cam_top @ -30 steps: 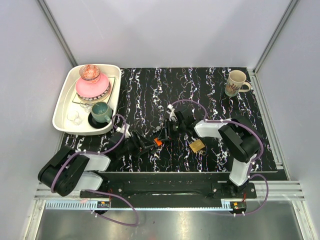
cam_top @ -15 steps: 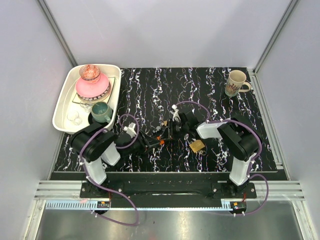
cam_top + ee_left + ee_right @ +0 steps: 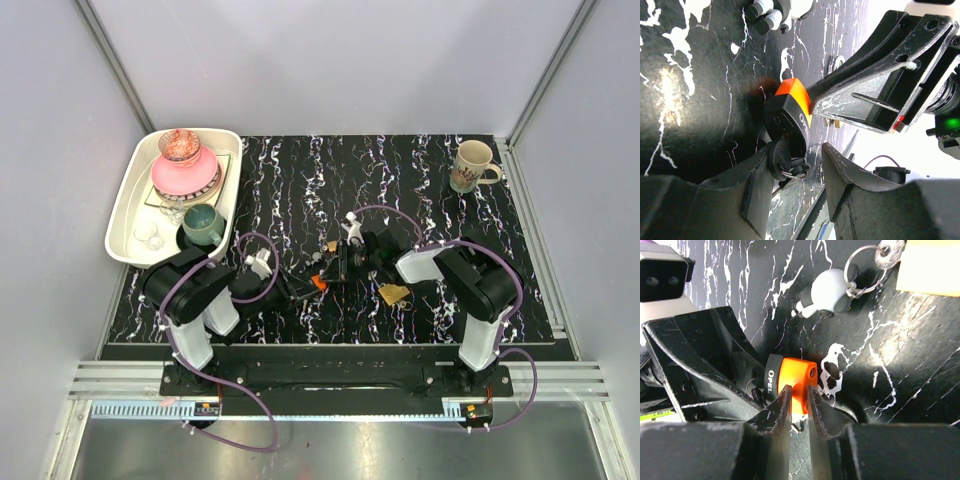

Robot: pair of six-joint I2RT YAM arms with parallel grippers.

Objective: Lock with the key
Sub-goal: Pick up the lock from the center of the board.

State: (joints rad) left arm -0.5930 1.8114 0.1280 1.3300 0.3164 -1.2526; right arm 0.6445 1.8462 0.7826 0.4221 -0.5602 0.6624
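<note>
Right gripper (image 3: 799, 391) pinches the key (image 3: 792, 377) by its orange head, mid-table near the padlock (image 3: 394, 292). The left gripper (image 3: 796, 150) straddles its black end, grip unclear. If both tug, it could twist loose!

One word can be read — "OPEL", white on the black part of the key (image 3: 790, 381).

I see the key's (image 3: 799, 376) orange head as smooth, matt plastic. The black marbled tabletop (image 3: 300, 180) looks glossy to me.
</note>
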